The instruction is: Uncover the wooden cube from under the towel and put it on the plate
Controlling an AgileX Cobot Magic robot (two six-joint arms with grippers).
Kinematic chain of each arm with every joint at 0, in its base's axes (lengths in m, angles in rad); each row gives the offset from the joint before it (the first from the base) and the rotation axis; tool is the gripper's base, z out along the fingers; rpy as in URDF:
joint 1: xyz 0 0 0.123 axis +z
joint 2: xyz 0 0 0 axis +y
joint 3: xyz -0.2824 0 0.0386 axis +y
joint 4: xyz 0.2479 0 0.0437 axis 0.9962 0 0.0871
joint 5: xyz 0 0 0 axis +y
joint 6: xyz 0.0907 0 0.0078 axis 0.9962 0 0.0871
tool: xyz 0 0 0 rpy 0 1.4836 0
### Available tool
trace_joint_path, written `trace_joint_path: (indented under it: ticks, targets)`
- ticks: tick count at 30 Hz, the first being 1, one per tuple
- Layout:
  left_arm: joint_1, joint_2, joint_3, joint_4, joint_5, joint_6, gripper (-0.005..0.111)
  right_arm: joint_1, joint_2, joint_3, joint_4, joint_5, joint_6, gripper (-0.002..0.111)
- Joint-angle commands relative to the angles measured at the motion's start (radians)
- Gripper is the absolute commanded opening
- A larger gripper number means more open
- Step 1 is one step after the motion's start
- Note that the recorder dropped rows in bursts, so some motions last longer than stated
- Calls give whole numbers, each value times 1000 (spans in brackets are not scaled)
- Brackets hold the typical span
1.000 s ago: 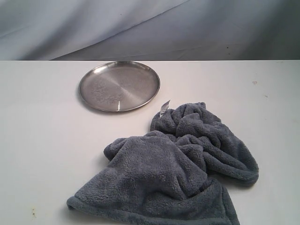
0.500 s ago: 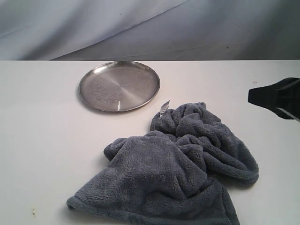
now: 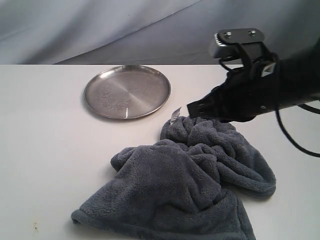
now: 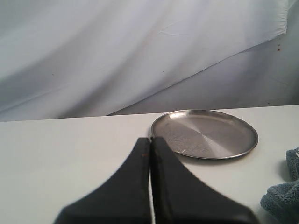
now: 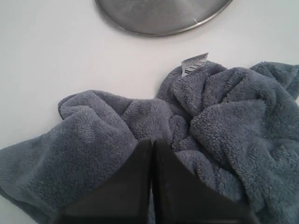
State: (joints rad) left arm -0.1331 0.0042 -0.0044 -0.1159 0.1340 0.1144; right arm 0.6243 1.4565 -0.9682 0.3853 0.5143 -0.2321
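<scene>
The slate-grey towel [image 3: 190, 182] lies bunched on the white table in front of the steel plate [image 3: 127, 91], its white tag [image 3: 175, 115] at the far edge. No wooden cube shows; it is hidden. My right gripper [image 3: 192, 109] hangs shut just above the towel's far lump, beside the tag. In the right wrist view its gripper [image 5: 152, 141] hovers over the towel [image 5: 224, 135], with the tag [image 5: 194, 63] and plate [image 5: 159, 14] beyond. My left gripper [image 4: 150, 140] is shut and empty, held above the table well away from the plate [image 4: 205, 134]; the exterior view does not show it.
A grey cloth backdrop [image 3: 100, 30] rises behind the table's far edge. Bare white tabletop [image 3: 45, 150] spreads left of the towel and plate. A black cable [image 3: 292, 140] loops under the right arm.
The right arm has swung in from the right edge to a spot over the towel's far lump. Towel and plate have not moved.
</scene>
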Motion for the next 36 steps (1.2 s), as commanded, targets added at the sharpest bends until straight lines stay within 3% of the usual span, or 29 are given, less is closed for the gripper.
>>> trace_joint_path:
  ticks: [1, 6, 17, 24, 27, 36]
  targets:
    - [-5, -4, 4, -2, -2, -3, 0, 55, 121, -98, -157, 31, 165, 0]
    - [-5, -4, 4, -2, -2, -3, 0, 76, 225, -187, -221, 88, 232, 0]
    - [-5, -4, 4, -2, -2, -3, 0, 74, 244, -196, -233, 73, 266, 0]
    - [-5, -4, 4, -2, -2, -3, 0, 70, 268, -210, -597, 0, 609, 0]
    - [-5, -4, 4, -2, -2, -3, 0, 70, 316, -279, -680, 32, 661, 0]
    - [-5, -4, 4, -2, -2, -3, 0, 70, 538, -590, -699, 75, 684, 0]
